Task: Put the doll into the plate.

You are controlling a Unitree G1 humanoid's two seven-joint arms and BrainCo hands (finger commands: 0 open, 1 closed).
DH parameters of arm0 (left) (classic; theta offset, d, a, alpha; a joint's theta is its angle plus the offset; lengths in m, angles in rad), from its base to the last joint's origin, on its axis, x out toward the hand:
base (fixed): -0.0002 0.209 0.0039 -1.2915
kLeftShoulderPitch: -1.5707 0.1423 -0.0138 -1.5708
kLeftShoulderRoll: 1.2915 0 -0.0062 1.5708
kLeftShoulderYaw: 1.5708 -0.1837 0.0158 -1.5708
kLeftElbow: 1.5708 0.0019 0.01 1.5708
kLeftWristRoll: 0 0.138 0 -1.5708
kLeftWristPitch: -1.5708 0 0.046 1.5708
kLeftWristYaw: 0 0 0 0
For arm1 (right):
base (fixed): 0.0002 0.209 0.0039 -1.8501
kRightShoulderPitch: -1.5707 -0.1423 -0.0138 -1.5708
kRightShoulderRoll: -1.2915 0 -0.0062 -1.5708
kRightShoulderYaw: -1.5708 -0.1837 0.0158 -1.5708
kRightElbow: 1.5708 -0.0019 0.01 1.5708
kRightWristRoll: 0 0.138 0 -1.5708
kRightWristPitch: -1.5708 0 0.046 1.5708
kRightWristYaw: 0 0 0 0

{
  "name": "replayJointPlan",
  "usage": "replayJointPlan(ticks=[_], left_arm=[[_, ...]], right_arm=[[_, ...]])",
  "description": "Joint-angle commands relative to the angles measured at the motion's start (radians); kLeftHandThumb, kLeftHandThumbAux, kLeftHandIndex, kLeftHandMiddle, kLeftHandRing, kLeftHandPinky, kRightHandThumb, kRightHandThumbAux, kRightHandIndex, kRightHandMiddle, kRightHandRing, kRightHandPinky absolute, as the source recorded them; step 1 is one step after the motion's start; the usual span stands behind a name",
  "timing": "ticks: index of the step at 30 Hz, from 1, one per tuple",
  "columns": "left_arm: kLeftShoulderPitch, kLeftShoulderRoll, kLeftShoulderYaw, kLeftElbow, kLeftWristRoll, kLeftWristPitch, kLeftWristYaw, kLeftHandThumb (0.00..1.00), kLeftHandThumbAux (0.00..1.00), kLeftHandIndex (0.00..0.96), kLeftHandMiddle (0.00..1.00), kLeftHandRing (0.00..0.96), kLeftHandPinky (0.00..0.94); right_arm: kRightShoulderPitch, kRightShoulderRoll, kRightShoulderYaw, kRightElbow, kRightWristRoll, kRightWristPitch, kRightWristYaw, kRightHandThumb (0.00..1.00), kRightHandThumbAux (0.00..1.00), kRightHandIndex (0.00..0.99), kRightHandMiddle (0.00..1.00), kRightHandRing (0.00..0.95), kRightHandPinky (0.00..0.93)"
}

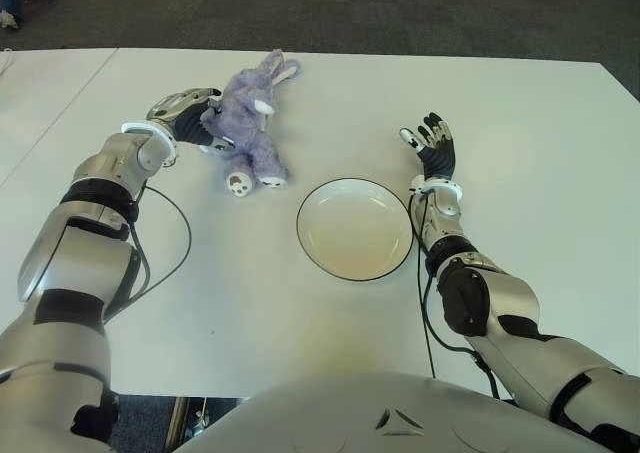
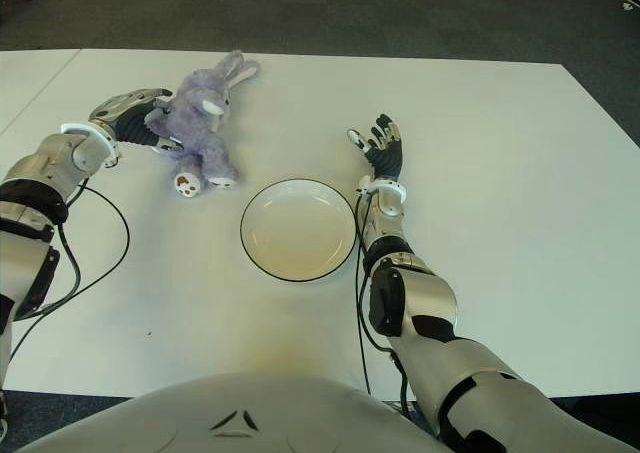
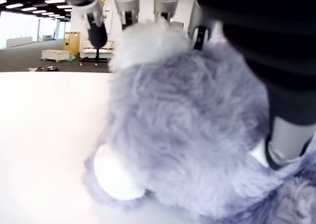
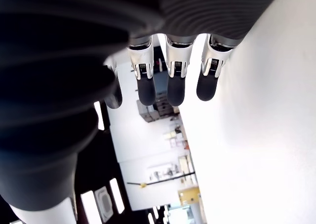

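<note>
The broad white rectangular table [image 1: 520, 153] fills most of the head views, with dark carpet floor [image 1: 400, 13] beyond its far edge.

Near the table's middle sits the round cream shallow plate with a thin dark rim [image 1: 356, 269], and nothing lies in it.

At about 10 o'clock from the plate, well apart from it, lies the soft lilac plush rabbit doll with white paws and muzzle [image 1: 250, 123]. It lies on the tabletop, ears pointing to 12 o'clock and feet to 6 o'clock, the nearest foot still clear of the plate's rim.

The silver and black left hand [image 1: 190, 113] is at 9 o'clock of the doll, pressed against its body. Its own wrist view shows the fur [image 3: 192, 135] right up against the palm, with fingers [image 3: 94, 21] reaching over the top and the thumb alongside, but the hand is open against the doll.

The right hand [image 1: 432, 148] shows at 2 o'clock of the plate, near its rim, fingers [image 4: 175, 85] extended straight and slightly spread, holding nothing.
</note>
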Motion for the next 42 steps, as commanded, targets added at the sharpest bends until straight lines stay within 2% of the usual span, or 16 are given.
replayJointPlan(ticks=[1,2,3,16,20,27,28,29,30,31,32,33,34,35,36,42], left_arm=[[0.030,-0.044,-0.054,0.041,0.038,-0.010,0.004,0.000,0.615,0.351,0.070,0.000,0.000],[0.030,-0.045,-0.061,0.041,0.042,-0.013,0.012,0.000,0.615,0.347,0.070,0.000,0.000],[0.030,-0.046,-0.066,0.040,0.045,-0.017,0.017,0.000,0.612,0.291,0.061,0.000,0.000],[0.032,-0.049,-0.100,0.041,0.034,-0.016,-0.008,0.000,0.593,0.142,0.031,0.000,0.000],[0.035,-0.049,-0.105,0.045,0.030,-0.018,-0.012,0.000,0.591,0.213,0.028,0.000,0.000],[0.038,-0.049,-0.113,0.045,0.021,-0.020,-0.019,0.000,0.610,0.239,0.020,0.000,0.000],[0.037,-0.049,-0.114,0.045,0.020,-0.021,-0.021,0.000,0.645,0.284,0.071,0.038,0.064],[0.037,-0.049,-0.116,0.045,0.022,-0.023,-0.021,0.000,0.651,0.291,0.079,0.044,0.075],[0.037,-0.048,-0.117,0.044,0.022,-0.024,-0.020,0.003,0.676,0.340,0.149,0.153,0.209],[0.041,-0.041,-0.119,0.031,0.025,-0.033,-0.017,0.006,0.679,0.348,0.160,0.171,0.232],[0.044,-0.035,-0.121,0.021,0.027,-0.040,-0.014,0.157,0.677,0.415,0.302,0.327,0.385],[0.049,-0.026,-0.123,0.007,0.031,-0.049,-0.006,0.199,0.674,0.433,0.339,0.368,0.425],[0.051,-0.021,-0.125,-0.003,0.033,-0.055,-0.001,0.440,0.690,0.430,0.392,0.415,0.462],[0.053,-0.019,-0.128,-0.008,0.038,-0.058,0.009,0.624,0.701,0.429,0.432,0.452,0.493],[0.054,-0.017,-0.130,-0.011,0.041,-0.060,0.016,0.677,0.700,0.430,0.458,0.476,0.508],[0.061,-0.017,-0.128,-0.013,0.040,-0.054,0.038,0.710,0.694,0.431,0.518,0.523,0.522]], right_arm=[[0.143,0.029,-0.008,0.103,0.009,0.148,-0.030,0.000,0.832,0.143,0.120,0.096,0.107],[0.143,0.029,-0.008,0.103,0.010,0.149,-0.029,0.000,0.833,0.143,0.121,0.096,0.107],[0.143,0.030,-0.010,0.103,0.012,0.150,-0.027,0.000,0.836,0.143,0.119,0.094,0.104],[0.140,0.033,-0.021,0.102,0.023,0.154,-0.015,0.000,0.848,0.136,0.118,0.096,0.106],[0.141,0.032,-0.016,0.103,0.017,0.153,-0.019,0.000,0.843,0.136,0.118,0.095,0.108],[0.141,0.030,-0.014,0.103,0.014,0.155,-0.025,0.000,0.848,0.141,0.123,0.098,0.108],[0.141,0.030,-0.014,0.103,0.014,0.155,-0.025,0.000,0.849,0.142,0.125,0.100,0.107],[0.141,0.030,-0.014,0.103,0.014,0.154,-0.025,0.000,0.849,0.143,0.126,0.100,0.107],[0.141,0.029,-0.014,0.103,0.014,0.154,-0.025,0.000,0.850,0.143,0.126,0.101,0.106],[0.141,0.029,-0.014,0.103,0.014,0.154,-0.025,0.000,0.850,0.144,0.126,0.101,0.106],[0.141,0.030,-0.014,0.103,0.014,0.153,-0.025,0.000,0.850,0.146,0.128,0.103,0.106],[0.141,0.030,-0.014,0.103,0.014,0.153,-0.025,0.000,0.850,0.146,0.129,0.103,0.106],[0.141,0.029,-0.014,0.103,0.015,0.153,-0.025,0.000,0.849,0.147,0.130,0.104,0.106],[0.141,0.029,-0.015,0.103,0.015,0.153,-0.025,0.000,0.849,0.148,0.130,0.104,0.106],[0.141,0.029,-0.016,0.103,0.016,0.153,-0.024,0.000,0.848,0.149,0.131,0.104,0.105],[0.140,0.030,-0.016,0.103,0.016,0.153,-0.024,0.000,0.840,0.147,0.134,0.107,0.116]])
